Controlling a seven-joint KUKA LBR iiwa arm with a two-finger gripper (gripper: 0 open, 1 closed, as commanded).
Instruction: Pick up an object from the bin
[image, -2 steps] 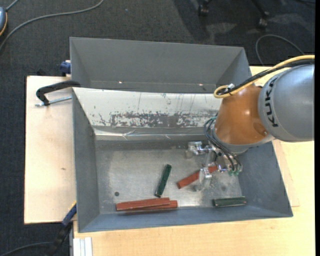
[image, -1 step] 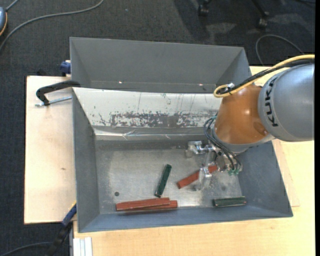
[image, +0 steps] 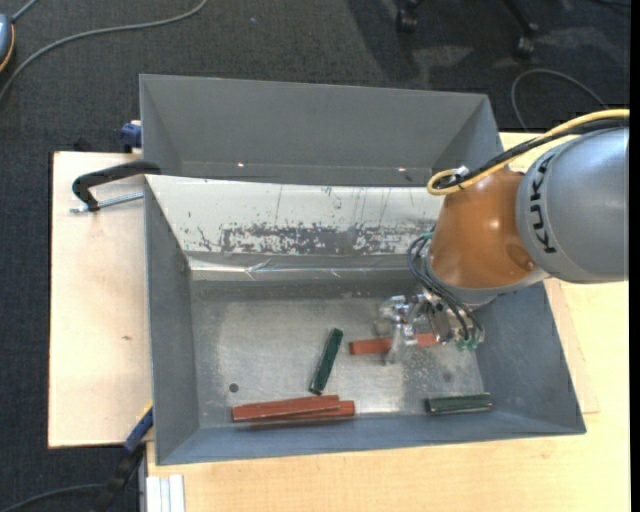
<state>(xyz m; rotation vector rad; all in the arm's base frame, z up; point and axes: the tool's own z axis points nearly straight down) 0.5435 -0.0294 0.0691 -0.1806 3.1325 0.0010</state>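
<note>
Soft overhead light is falling evenly across the bin (image: 170, 330), and its back wall (image: 300, 235) is throwing back a pale, streaky glare. The arm (image: 590, 210) is casting a faint shadow on the bin floor beneath it, while the surrounding carpet (image: 300, 40) is lying dim.

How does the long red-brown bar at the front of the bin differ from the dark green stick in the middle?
The red-brown bar is reddish; the green stick is dark green. The bar is clearly longer than the stick. The bar lies almost level along the front wall, while the stick lies steeply slanted. Both are slim, straight pieces lying flat on the floor of the bin.
</note>
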